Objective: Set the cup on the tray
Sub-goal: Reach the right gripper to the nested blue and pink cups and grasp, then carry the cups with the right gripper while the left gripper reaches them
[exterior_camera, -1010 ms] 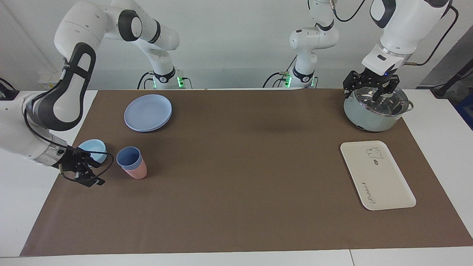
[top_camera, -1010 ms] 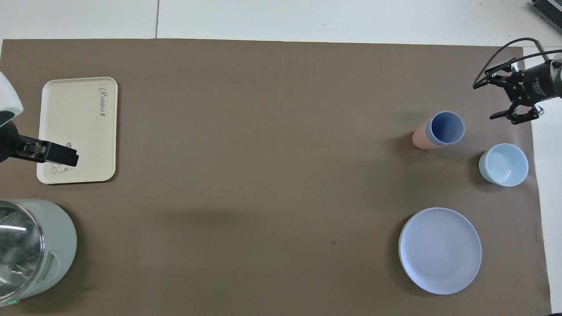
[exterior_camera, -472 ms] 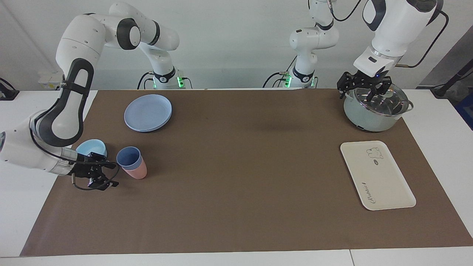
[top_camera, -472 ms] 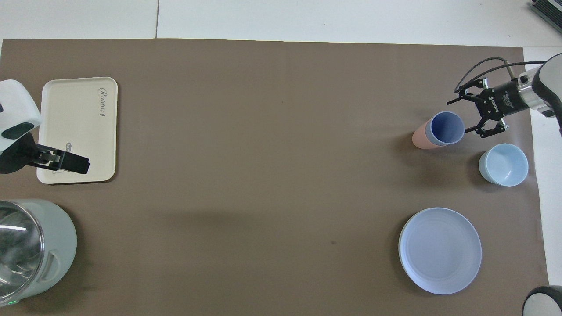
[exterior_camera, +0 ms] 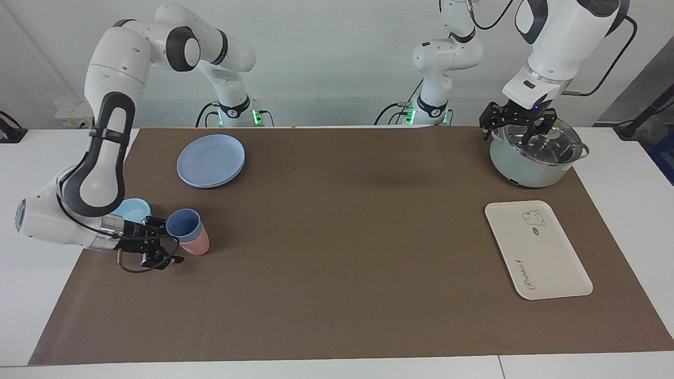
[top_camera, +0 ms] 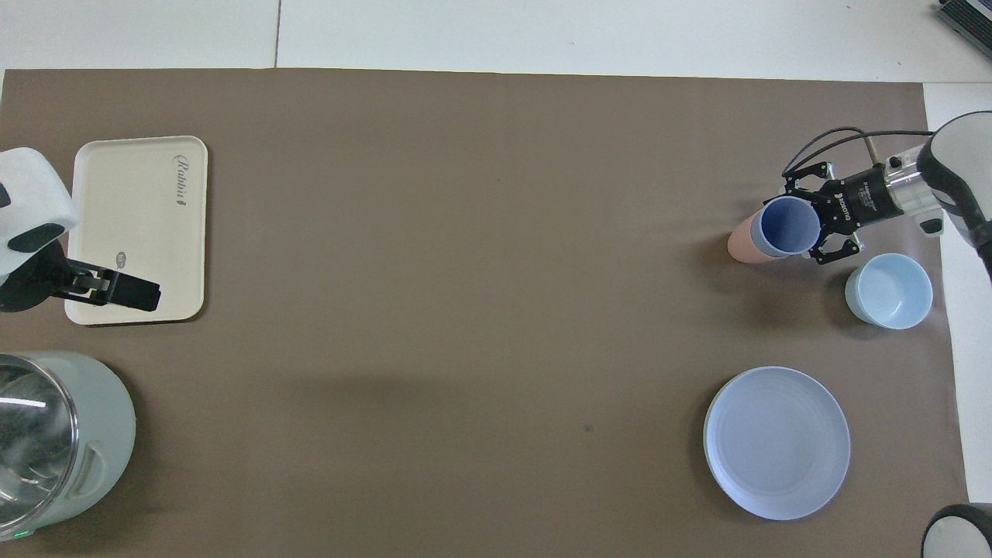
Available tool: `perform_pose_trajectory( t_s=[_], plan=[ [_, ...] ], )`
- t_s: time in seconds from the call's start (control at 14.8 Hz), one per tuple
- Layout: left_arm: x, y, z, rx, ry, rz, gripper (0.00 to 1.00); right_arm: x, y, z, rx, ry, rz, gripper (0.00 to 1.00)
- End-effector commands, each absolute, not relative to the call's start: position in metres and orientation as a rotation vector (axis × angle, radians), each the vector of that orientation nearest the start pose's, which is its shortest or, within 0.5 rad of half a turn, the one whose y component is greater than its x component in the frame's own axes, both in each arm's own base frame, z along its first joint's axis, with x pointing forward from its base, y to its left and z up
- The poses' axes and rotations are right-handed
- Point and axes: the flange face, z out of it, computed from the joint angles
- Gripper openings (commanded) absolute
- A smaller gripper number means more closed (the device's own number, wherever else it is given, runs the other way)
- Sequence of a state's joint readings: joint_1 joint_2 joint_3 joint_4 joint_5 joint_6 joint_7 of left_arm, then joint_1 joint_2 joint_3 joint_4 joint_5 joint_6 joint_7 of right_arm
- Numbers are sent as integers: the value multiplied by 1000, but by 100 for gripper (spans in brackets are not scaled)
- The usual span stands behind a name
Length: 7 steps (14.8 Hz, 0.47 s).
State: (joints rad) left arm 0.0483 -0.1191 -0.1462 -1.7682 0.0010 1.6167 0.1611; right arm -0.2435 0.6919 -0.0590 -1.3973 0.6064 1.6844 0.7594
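While the blue cup (exterior_camera: 184,223) (top_camera: 789,225) stands nested in a pink cup (exterior_camera: 195,245) (top_camera: 745,246) near the light-blue bowl (exterior_camera: 131,210) (top_camera: 889,291), the right gripper (exterior_camera: 166,244) (top_camera: 818,219) has its spread fingers at either side of the cup's rim; I cannot tell if they touch it. The cup is periwinkle and open-topped. The bowl and tray (exterior_camera: 537,249) (top_camera: 139,229) hold nothing. The left gripper (exterior_camera: 518,129) (top_camera: 116,288), fingers spread, hangs near the tray.
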Motion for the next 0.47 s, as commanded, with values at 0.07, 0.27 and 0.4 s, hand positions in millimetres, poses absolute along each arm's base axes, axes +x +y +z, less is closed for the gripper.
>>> perform_pose_trajectory(
  t_s=[0.07,0.27,0.4],
  plan=[
    [507,-58,597,-3100,420,29,100,658,-137,276,-2036,1565,753,91],
    [507,-58,597,-3099,420,27,100,656,-131,275,-2005,1556,769,91],
    [507,-59,598,-3099,425,24,100,657,-128,276,-1977,1549,774,91]
  ],
)
